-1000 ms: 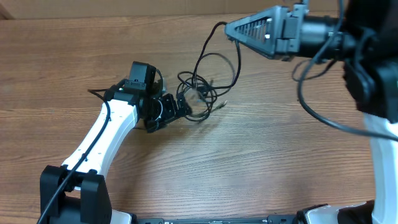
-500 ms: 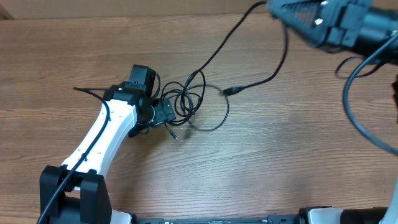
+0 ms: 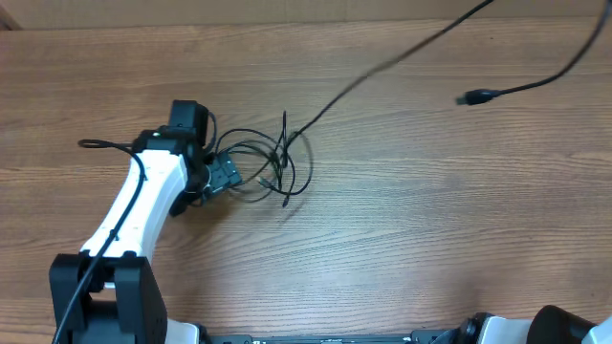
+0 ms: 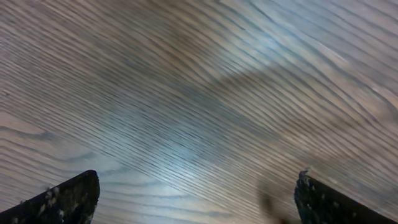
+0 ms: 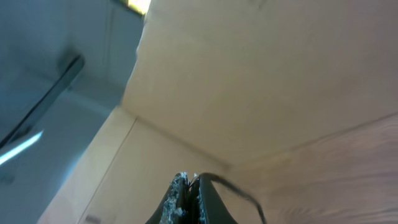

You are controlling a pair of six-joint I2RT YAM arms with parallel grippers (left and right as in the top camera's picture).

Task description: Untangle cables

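A tangle of thin black cables (image 3: pixel 279 167) lies on the wooden table left of centre. One strand (image 3: pixel 382 59) runs taut from it up to the top right and out of frame. A loose end with a plug (image 3: pixel 469 97) hangs in the air at the right. My left gripper (image 3: pixel 226 177) sits at the tangle's left edge. In the left wrist view its jaws (image 4: pixel 196 193) are wide apart over bare wood. My right gripper (image 5: pixel 191 182) is out of the overhead view, raised high and shut on a black cable (image 5: pixel 230 185).
The white left arm (image 3: pixel 134 205) reaches in from the front left, with its own lead looping at its left (image 3: pixel 91 144). The wooden table (image 3: pixel 430 220) fills the view. The right wrist view shows a beige wall (image 5: pixel 261 74).
My right gripper has risen up and to the right, out of the overhead view, pulling a strand taut. The tangle has tightened and slid left. My left gripper has shifted left.
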